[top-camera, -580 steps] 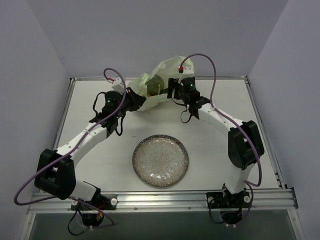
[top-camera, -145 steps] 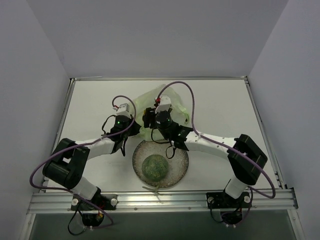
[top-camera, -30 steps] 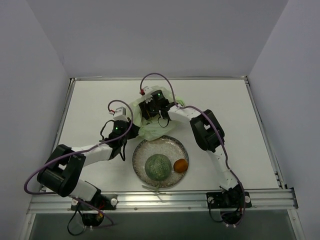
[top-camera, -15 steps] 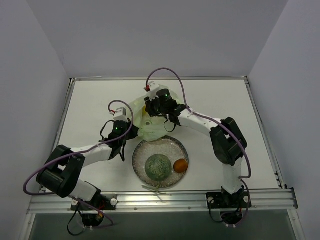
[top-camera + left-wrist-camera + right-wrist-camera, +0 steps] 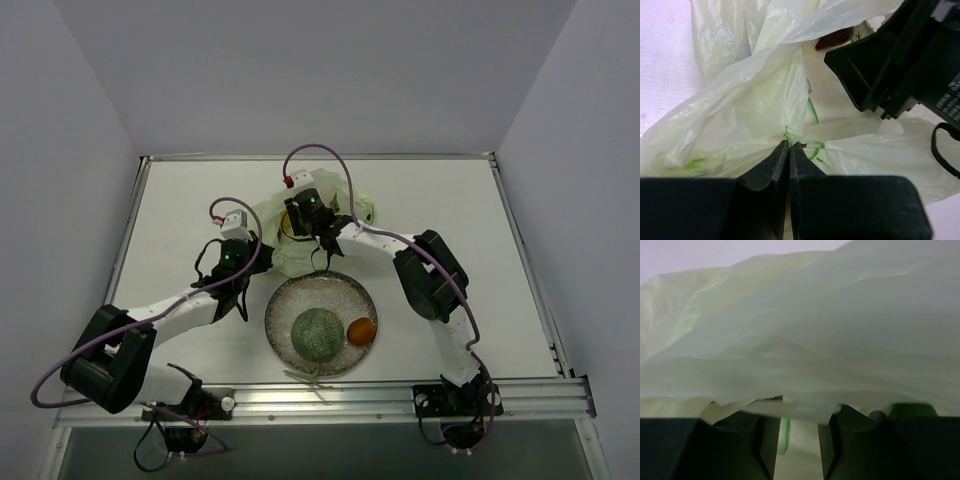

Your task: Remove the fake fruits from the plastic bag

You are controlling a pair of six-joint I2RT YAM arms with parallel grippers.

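Note:
The pale green plastic bag (image 5: 298,258) lies crumpled behind the speckled plate (image 5: 292,296). The netted green melon (image 5: 316,333) and the orange (image 5: 361,330) sit on the plate. My left gripper (image 5: 264,251) is shut on a fold of the bag's near edge (image 5: 789,145). My right gripper (image 5: 294,226) is inside the bag's mouth, jaws apart, with bag film (image 5: 800,340) draped over its fingertips (image 5: 765,412). A dark red piece (image 5: 836,38) shows inside the bag in the left wrist view. A yellow fruit also shows in the bag, beside the right gripper.
The right gripper's black body (image 5: 900,60) fills the upper right of the left wrist view, close to the left fingers. Both arms meet at the bag just behind the plate. Walls close in the table on three sides.
The right wrist has shifted slightly left over the bag and its elbow has swung. The left gripper still pinches the bag. Melon and orange have not moved on the plate.

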